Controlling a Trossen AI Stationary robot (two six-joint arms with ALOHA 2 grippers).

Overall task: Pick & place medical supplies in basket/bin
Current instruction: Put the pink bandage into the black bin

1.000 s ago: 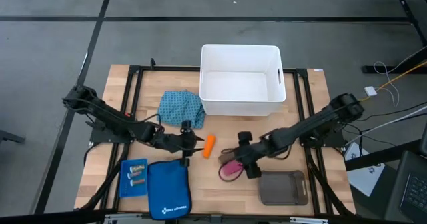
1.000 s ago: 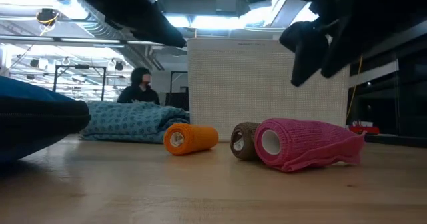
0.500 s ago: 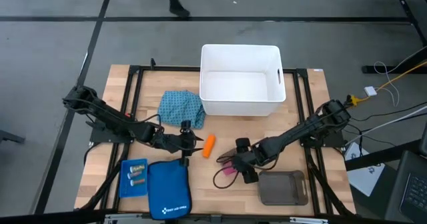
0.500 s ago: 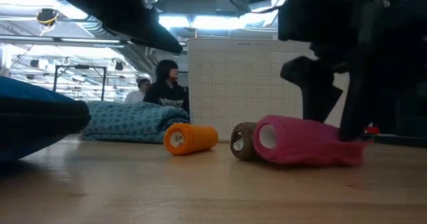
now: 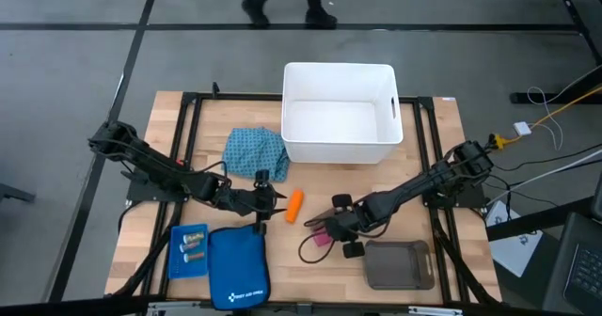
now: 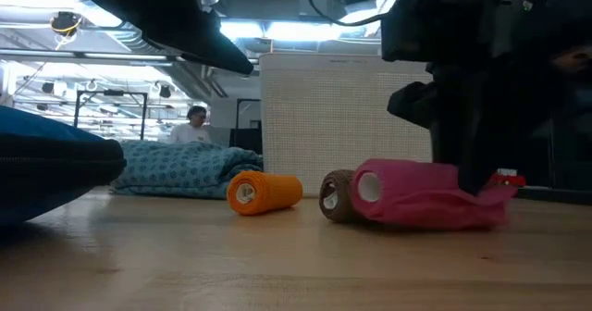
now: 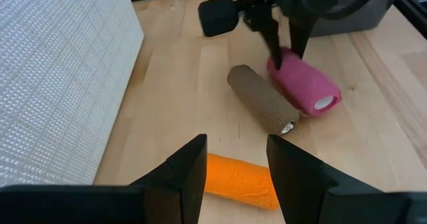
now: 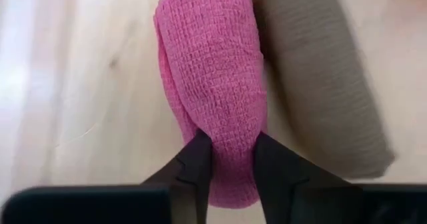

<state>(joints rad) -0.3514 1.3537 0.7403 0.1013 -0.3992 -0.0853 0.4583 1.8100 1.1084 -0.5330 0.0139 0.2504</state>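
Note:
A pink bandage roll (image 5: 324, 234) lies on the wooden table beside a brown roll (image 7: 261, 99). My right gripper (image 5: 333, 231) is shut on the pink roll's end. An orange roll (image 5: 295, 204) lies on its side left of them. My left gripper (image 5: 275, 203) hangs open just left of the orange roll, touching nothing; in the left wrist view the orange roll (image 7: 240, 181) shows between its fingers. A teal patterned cloth bundle (image 5: 255, 152) lies next to the white tub (image 5: 339, 151). Small vials (image 5: 193, 250) lie in a blue tray. My right gripper pinches the pink roll's flattened end (image 8: 230, 151) between its two fingers, on the side away from the orange roll. The fingers (image 6: 472, 163) come down from above, slanting from the table's right. The soft roll is dented in there and lies on the table.
A large blue zip pouch (image 5: 237, 267) lies at the near left edge. A grey tray (image 5: 399, 264) sits near right, close to my right gripper. The tub stands at the table's far middle. People move in the room beyond the table.
My right gripper has gone down and a little toward the table's left and near edge, onto the pink roll's end, and now holds it. The roll's end is pressed flatter than before; the roll stays on the table.

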